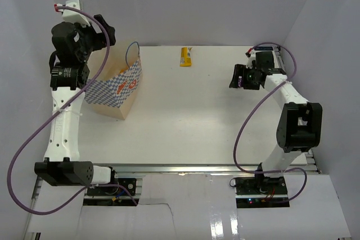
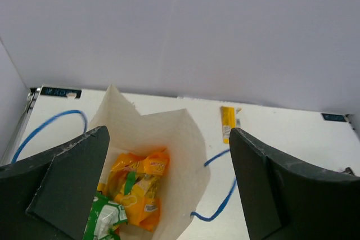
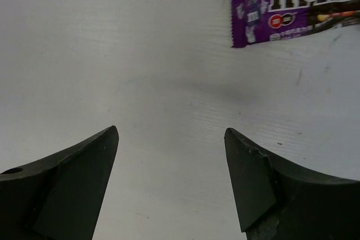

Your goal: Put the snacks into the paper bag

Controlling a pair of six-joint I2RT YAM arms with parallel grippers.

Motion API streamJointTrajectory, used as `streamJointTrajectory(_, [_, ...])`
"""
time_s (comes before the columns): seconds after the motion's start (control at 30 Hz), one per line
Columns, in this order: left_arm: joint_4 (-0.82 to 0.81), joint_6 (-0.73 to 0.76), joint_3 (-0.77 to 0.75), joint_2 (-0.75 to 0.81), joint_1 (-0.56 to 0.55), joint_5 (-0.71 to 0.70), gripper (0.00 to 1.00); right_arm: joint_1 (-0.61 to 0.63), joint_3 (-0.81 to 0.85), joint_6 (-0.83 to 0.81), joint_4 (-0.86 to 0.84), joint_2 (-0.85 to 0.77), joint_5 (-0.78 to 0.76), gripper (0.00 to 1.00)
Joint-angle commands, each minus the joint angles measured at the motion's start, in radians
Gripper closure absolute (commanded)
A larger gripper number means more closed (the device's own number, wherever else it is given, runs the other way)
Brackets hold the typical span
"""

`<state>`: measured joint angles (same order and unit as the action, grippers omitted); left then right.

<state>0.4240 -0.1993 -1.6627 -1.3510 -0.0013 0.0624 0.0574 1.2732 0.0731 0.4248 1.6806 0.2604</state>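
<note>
Left end effector hovers over the mouth of the paper bag, its two dark fingers spread wide with nothing between them. Its wrist camera looks at a slant into the bag's pale inside. An orange bag of snacks lies crumpled at the bottom, and a green bag lies beside it, partly hidden behind the left finger. Whether any smaller packets lie under them cannot be told.

Seen from the overhead camera, the paper bag stands upright on the far left of the white tabletop. Its outside is blue-and-white checkered with orange round marks. A blue cord handle hangs loose over one side, and a second one trails on the other side.

One small yellow wrapper lies flat on the tabletop near the far edge, to the right of the bag and well apart from it.

Right end effector is on the far right of the tabletop, low over the surface, fingers apart and holding nothing. A narrow purple candy packet lies flat on the tabletop just beyond its fingertips, off toward the right finger's side and not touching either finger
</note>
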Motion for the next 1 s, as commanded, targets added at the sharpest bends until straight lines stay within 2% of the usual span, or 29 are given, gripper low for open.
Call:
streamJointTrajectory(0.0, [-0.019,-0.025,-0.068,0.099,0.0,0.065,0.02,-0.008,0.159,0.203,0.008,0.082,-0.229,0.18])
streamJointTrajectory(0.13, [-0.019,-0.077,-0.017,0.197,0.0,0.135,0.02,-0.045,0.233,0.359,0.077,0.166,-0.247,0.17])
streamJointTrajectory(0.27, [-0.016,-0.138,0.13,0.337,0.0,0.206,0.02,-0.066,0.252,0.415,0.075,0.24,-0.331,0.15])
streamJointTrajectory(0.4, [0.007,-0.158,0.27,0.505,0.0,0.255,0.02,-0.087,0.372,0.422,0.088,0.344,-0.414,0.12])
streamJointTrajectory(0.5, [0.068,-0.186,0.311,0.562,0.0,0.254,0.02,-0.097,0.416,0.418,0.08,0.416,-0.455,0.11])
streamJointTrajectory(0.63, [0.064,-0.254,0.371,0.61,0.0,0.27,0.02,-0.1,0.489,0.424,0.075,0.503,-0.457,0.1])
streamJointTrajectory(0.73, [0.056,-0.288,0.392,0.613,0.0,0.303,0.02,-0.1,0.525,0.438,0.075,0.55,-0.449,0.11])
streamJointTrajectory(0.77, [0.05,-0.307,0.396,0.609,0.0,0.354,0.02,-0.1,0.528,0.444,0.075,0.557,-0.448,0.11])
streamJointTrajectory(0.87, [-0.008,-0.351,0.408,0.577,0.0,0.515,0.02,-0.102,0.523,0.445,0.068,0.579,-0.438,0.17])
streamJointTrajectory(0.9, [-0.03,-0.371,0.418,0.564,0.0,0.609,0.02,-0.103,0.517,0.442,0.063,0.582,-0.425,0.21])
streamJointTrajectory(0.93, [-0.037,-0.393,0.423,0.552,0.0,0.646,0.02,-0.106,0.508,0.441,0.054,0.584,-0.385,0.31])
streamJointTrajectory(0.97, [-0.047,-0.432,0.431,0.535,0.0,0.677,0.02,-0.11,0.487,0.439,0.039,0.582,-0.365,0.36])
